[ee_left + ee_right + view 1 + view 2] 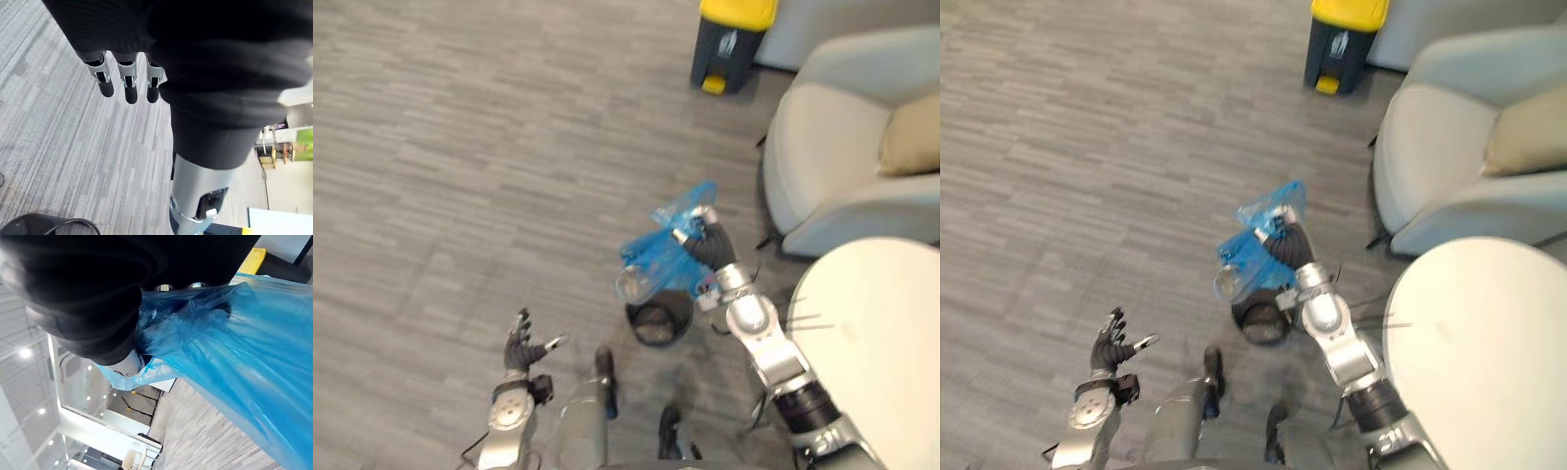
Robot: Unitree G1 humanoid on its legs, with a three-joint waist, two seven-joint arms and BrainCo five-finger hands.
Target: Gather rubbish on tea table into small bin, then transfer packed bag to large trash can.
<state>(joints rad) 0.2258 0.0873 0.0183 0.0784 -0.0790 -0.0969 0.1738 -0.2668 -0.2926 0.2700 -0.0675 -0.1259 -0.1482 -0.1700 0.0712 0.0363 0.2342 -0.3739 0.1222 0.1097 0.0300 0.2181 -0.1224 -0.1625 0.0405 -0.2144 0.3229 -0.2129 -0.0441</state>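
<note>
head stereo pair: up high, staring steeply down at the grey floor (460, 147), eyes barely apart, both catch blue bag (661, 257), small bin (658, 325), yellow-lidded trash can (729, 44), round table (871, 333) | left wrist: super close, looking along its own fingers (128, 87) to floor | right wrist: pressed right up against the bag, tilted upward

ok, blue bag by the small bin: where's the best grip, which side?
The gathered neck at its top, from above. The right hand has its fingers curled round that bunch, and the blue bag hangs slack below it near the small bin. The sagging film body would likely slip or tear. The left hand is open and free.
</note>
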